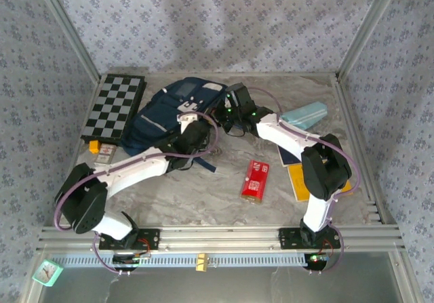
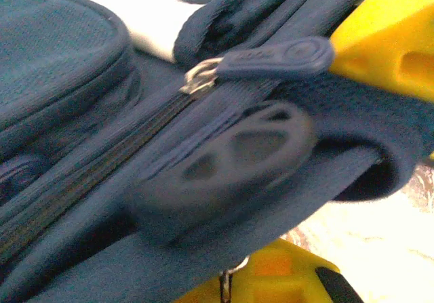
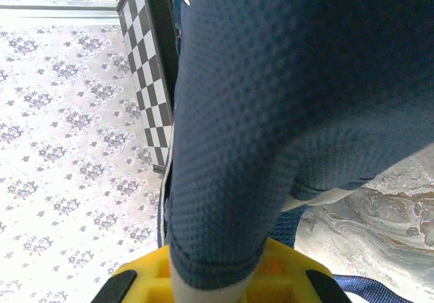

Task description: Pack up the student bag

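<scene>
The student bag (image 1: 169, 110), a navy backpack with a white patch, lies at the back of the table, left of centre. My left gripper (image 1: 194, 131) is at its near right edge. In the left wrist view a thick fold of the student bag (image 2: 203, 181) with a round rubber patch runs between the yellow fingers (image 2: 386, 38), below a zipper pull (image 2: 271, 55); my left gripper (image 2: 336, 157) is open around that fold. My right gripper (image 1: 234, 103) is at the bag's right end. A padded navy part of the student bag (image 3: 271, 99) rises from between its jaws, and my right gripper (image 3: 217, 283) is shut on it.
A chessboard (image 1: 115, 105) lies left of the bag, with a small orange and white item (image 1: 102, 151) in front of it. A red packet (image 1: 255, 179) is mid-table. A light-blue pencil case (image 1: 305, 115) and flat books (image 1: 296, 171) lie at the right. Metal frame posts edge the table.
</scene>
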You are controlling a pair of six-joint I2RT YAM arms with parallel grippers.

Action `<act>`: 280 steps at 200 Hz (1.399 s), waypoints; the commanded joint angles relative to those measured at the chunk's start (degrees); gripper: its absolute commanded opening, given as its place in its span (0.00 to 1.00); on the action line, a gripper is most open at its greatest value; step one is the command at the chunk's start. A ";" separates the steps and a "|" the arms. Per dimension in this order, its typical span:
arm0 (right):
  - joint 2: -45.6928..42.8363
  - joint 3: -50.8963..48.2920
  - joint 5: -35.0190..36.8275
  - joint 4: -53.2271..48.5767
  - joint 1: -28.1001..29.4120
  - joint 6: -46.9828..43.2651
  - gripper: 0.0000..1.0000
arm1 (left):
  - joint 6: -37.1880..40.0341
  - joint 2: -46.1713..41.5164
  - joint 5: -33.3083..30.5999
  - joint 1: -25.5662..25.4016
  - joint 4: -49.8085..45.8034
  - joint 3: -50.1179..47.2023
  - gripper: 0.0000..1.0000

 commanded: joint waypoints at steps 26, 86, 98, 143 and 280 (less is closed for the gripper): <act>-1.27 1.70 -0.77 0.43 -1.01 -2.34 0.00 | -0.54 -6.82 3.10 1.48 -3.31 -4.80 0.00; -1.30 1.86 -0.57 -0.47 -2.15 -3.48 0.00 | 1.30 -11.30 9.93 2.40 -6.29 -7.83 0.00; -1.19 1.63 -0.73 -0.25 -2.40 -3.44 0.00 | 1.62 -12.46 10.86 2.63 -6.78 -8.72 0.00; -1.57 1.09 -1.67 2.24 -1.38 -1.40 0.00 | 2.64 -15.30 12.61 3.10 -6.90 -9.76 0.00; 10.03 13.92 -9.63 -8.67 -11.20 -12.19 0.00 | 5.91 -19.03 25.53 3.06 -9.21 -14.61 0.00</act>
